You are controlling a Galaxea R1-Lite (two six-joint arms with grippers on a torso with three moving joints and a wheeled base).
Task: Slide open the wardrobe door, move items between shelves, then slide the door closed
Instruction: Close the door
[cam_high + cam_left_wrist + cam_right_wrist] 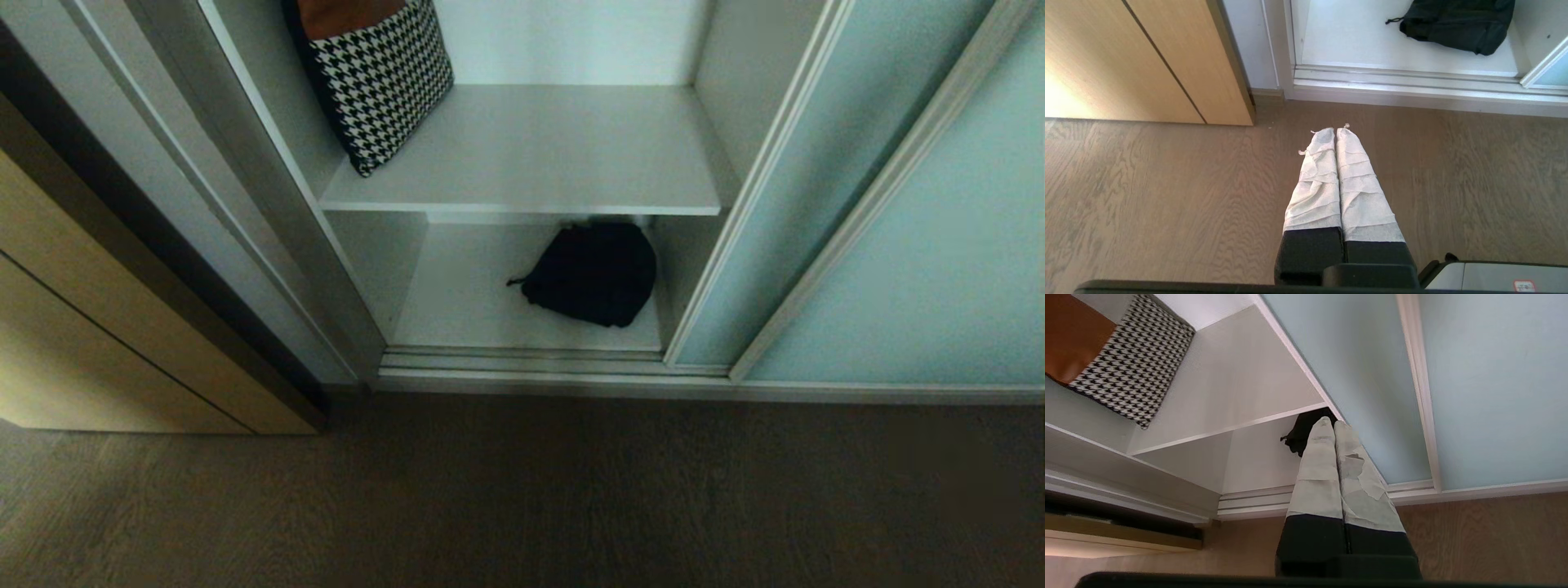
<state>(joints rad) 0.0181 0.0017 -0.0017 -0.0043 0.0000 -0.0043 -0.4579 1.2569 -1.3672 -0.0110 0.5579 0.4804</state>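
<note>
- Now the sliding wardrobe door [824, 188] stands slid aside; black bag [592, 273] lies on the lower shelf [465, 302], under the upper shelf [539, 151].
- Right gripper [1329, 424] is clenched, empty, before that door.
- Left gripper [1336, 131] is clenched over the floor [1167, 196].

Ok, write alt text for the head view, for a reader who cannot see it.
An open wardrobe seen from above: a black fabric bag lies on the lower shelf, and a houndstooth cushion leans at the left of the upper shelf. The frosted blue-green sliding door is pushed to the right; wood flooring fills the foreground, and no gripper shows.
</note>
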